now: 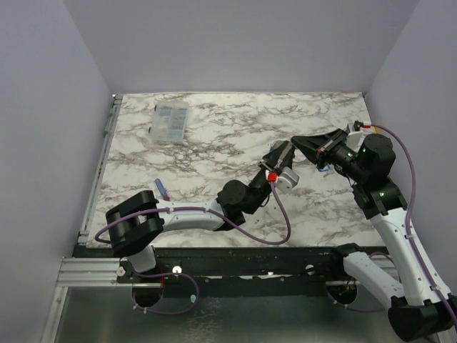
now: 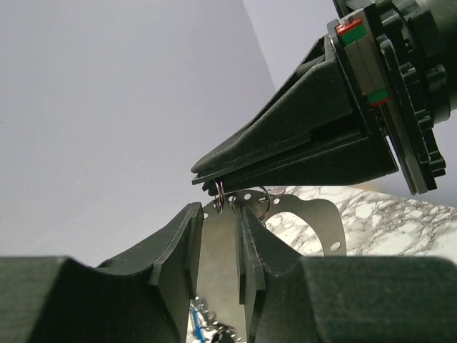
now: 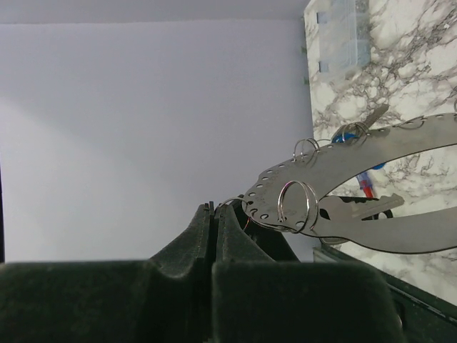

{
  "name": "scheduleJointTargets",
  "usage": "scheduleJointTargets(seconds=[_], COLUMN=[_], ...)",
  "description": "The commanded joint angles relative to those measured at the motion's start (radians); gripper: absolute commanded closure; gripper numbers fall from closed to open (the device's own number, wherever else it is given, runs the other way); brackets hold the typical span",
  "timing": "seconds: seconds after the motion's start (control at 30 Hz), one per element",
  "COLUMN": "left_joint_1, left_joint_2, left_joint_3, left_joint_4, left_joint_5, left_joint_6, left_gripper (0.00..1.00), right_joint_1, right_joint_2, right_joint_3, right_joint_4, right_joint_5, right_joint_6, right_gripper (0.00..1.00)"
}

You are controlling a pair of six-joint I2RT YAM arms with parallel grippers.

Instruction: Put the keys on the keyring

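Observation:
The keyring (image 3: pixel 343 161) is a flat grey metal loop with small holes along its rim. In the left wrist view one arm of the keyring (image 2: pixel 221 250) stands between the fingers of my left gripper (image 2: pixel 218 211), which is part open around it above the table. Small wire rings (image 3: pixel 296 207) hang through its holes. My right gripper (image 3: pixel 214 207) is shut, with a thin wire ring (image 2: pixel 219 196) at its tips beside the rim; that ring looks pinched. A blue-headed key (image 3: pixel 350 133) hangs on the keyring. A blue and red pen-like tool lies on the table at the left.
A clear compartment box (image 1: pixel 170 121) sits at the back left of the marble table (image 1: pixel 214 136). The two grippers (image 1: pixel 285 150) meet tip to tip above the table's middle right. Pale walls close the table on three sides.

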Motion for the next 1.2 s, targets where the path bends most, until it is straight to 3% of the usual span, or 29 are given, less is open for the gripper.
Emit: scheduleJointTargets(seconds=[0.0, 0.37, 0.53, 0.77, 1.03, 1.17], left_joint_1=[0.002, 0.003, 0.004, 0.035, 0.064, 0.066], left_joint_2=[0.002, -0.011, -0.049, -0.108, -0.113, -0.11], left_joint_3=[0.026, 0.004, -0.031, -0.05, -0.033, -0.03], left_joint_4=[0.052, 0.051, 0.011, -0.083, -0.146, -0.162], left_joint_5=[-0.008, -0.006, -0.001, 0.027, 0.145, 0.178], left_joint_6=[0.006, 0.065, 0.06, -0.032, -0.096, -0.109], left_gripper=[0.71, 0.69, 0.44, 0.53, 0.54, 0.48], right_joint_1=[0.01, 0.014, 0.015, 0.018, 0.02, 0.021], right_joint_2=[-0.021, -0.017, -0.016, -0.014, -0.014, -0.016], right_joint_3=[0.024, 0.033, 0.042, 0.047, 0.041, 0.045], right_joint_4=[0.019, 0.012, 0.008, 0.015, 0.029, 0.029], right_joint_5=[0.004, -0.001, -0.008, -0.015, -0.025, -0.025], right_joint_6=[-0.011, -0.026, -0.039, -0.04, -0.037, -0.039], right_gripper=[0.99, 0.99, 0.99, 0.99, 0.99, 0.99])
